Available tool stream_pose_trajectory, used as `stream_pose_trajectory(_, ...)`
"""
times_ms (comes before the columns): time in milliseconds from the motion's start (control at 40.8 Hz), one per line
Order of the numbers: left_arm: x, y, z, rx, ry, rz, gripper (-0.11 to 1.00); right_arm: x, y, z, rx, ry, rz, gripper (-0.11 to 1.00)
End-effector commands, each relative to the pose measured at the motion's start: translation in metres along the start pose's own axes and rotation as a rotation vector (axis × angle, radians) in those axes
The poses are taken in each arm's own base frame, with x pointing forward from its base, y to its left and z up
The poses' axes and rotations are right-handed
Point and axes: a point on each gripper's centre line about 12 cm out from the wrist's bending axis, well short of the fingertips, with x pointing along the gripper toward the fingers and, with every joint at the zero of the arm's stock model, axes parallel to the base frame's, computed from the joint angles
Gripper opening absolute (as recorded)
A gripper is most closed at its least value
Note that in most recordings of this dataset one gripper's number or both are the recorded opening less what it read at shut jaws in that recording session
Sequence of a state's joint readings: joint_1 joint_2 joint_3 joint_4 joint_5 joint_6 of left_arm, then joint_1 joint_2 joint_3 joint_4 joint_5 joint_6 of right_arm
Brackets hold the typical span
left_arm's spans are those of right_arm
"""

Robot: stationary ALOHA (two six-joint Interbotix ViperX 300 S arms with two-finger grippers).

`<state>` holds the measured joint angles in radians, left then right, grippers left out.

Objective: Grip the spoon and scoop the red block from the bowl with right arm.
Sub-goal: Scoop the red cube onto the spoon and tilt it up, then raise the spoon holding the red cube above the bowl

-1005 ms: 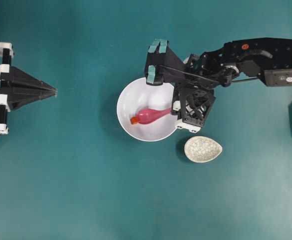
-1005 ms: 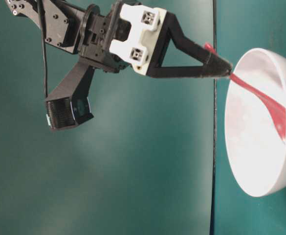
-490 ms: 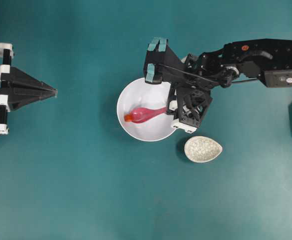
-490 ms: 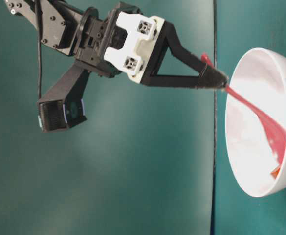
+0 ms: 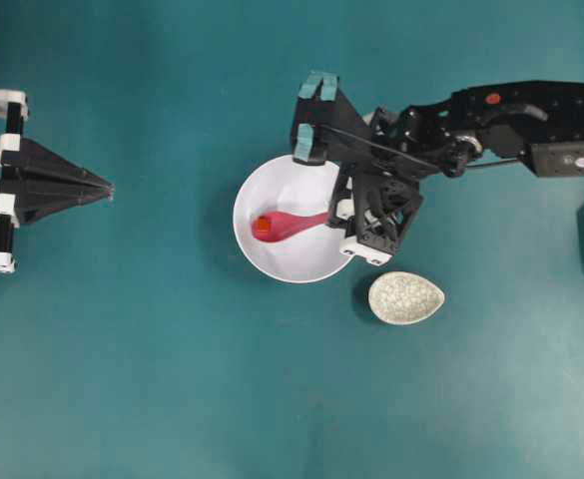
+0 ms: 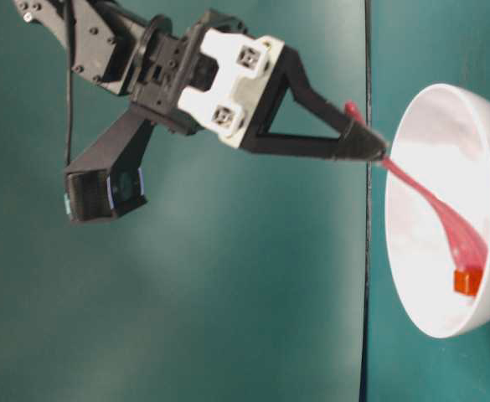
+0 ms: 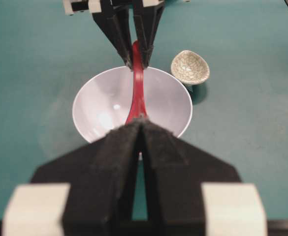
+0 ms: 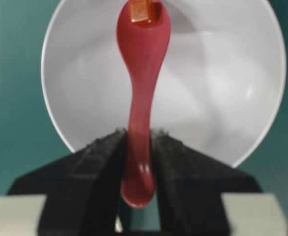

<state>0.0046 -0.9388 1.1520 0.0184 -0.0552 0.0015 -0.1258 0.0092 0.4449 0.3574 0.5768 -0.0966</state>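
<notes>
Teal table (image 5: 172, 379); spoon (image 5: 290, 224) scoop points left.

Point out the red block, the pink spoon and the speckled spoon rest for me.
red block (image 8: 143, 12), right wrist view, its top face on the scoop's far end.
spoon (image 8: 140, 105), right wrist view, mid-handle above the pads.
speckled spoon rest (image 5: 405, 297), overhead view, its centre.

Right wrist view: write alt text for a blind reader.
The right gripper grips the handle of a pink spoon over a white bowl. A small red block sits at the far tip of the spoon's scoop.
</notes>
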Motion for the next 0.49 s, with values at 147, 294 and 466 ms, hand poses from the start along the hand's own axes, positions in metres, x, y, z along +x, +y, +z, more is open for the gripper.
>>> stream_pose_trajectory(147, 0.001, -0.001, 0.007, 0.002, -0.015, -0.006, 0.0, -0.03, 0.002, -0.003, 0.0, -0.147, 0.0, 0.25)
stream_pose_trajectory(294, 0.001, -0.001, 0.006, 0.007, -0.014, -0.004, 0.0, -0.048, 0.001, -0.012, 0.004, -0.223, -0.001, 0.25)
stream_pose_trajectory(466, 0.001, -0.001, 0.007, 0.007, -0.02, -0.006, 0.0, -0.085, 0.009, -0.01, -0.019, -0.318, 0.019, 0.25)
